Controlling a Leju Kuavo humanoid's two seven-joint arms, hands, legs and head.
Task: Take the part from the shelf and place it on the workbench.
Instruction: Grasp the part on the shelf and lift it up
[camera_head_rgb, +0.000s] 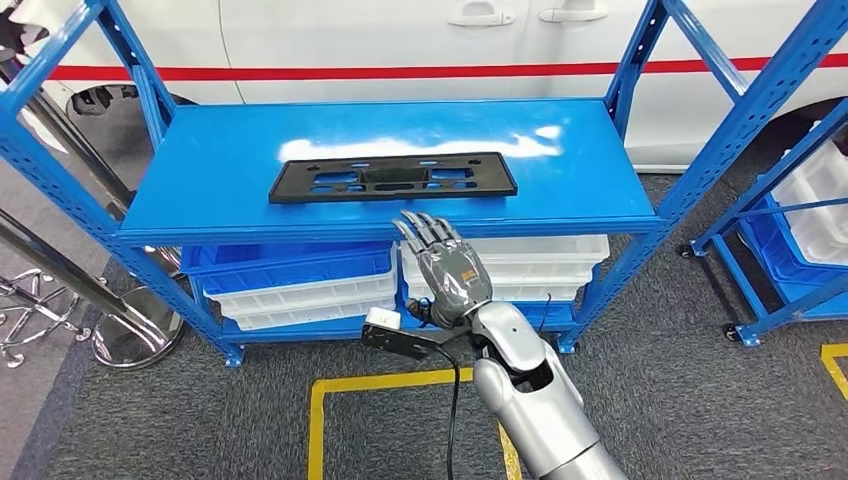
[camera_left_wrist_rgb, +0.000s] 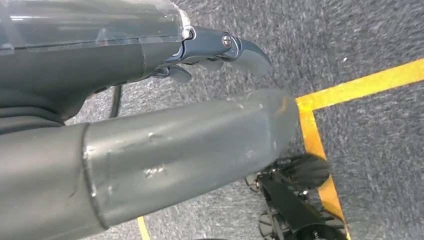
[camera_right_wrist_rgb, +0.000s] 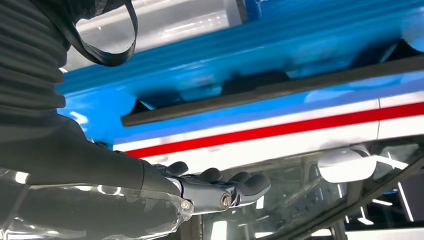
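A flat black plastic part (camera_head_rgb: 393, 178) with cut-outs lies across the middle of the blue shelf top (camera_head_rgb: 220, 170). My right hand (camera_head_rgb: 448, 265) is raised in front of the shelf's front edge, just short of the part, fingers stretched out and apart, holding nothing. The right wrist view shows the same hand (camera_right_wrist_rgb: 210, 187) with straight fingers and the part's dark edge (camera_right_wrist_rgb: 260, 95) on the blue shelf beyond. In the left wrist view my left hand (camera_left_wrist_rgb: 220, 50) hangs over the grey carpet, fingers slightly curled, with nothing in it.
Blue and white bins (camera_head_rgb: 300, 280) fill the shelf's lower level. A white car with a red stripe (camera_head_rgb: 400, 72) stands behind. Another blue rack with white bins (camera_head_rgb: 800, 200) is at the right, chrome stand legs (camera_head_rgb: 60, 300) at the left. Yellow floor tape (camera_head_rgb: 380, 385) marks the carpet.
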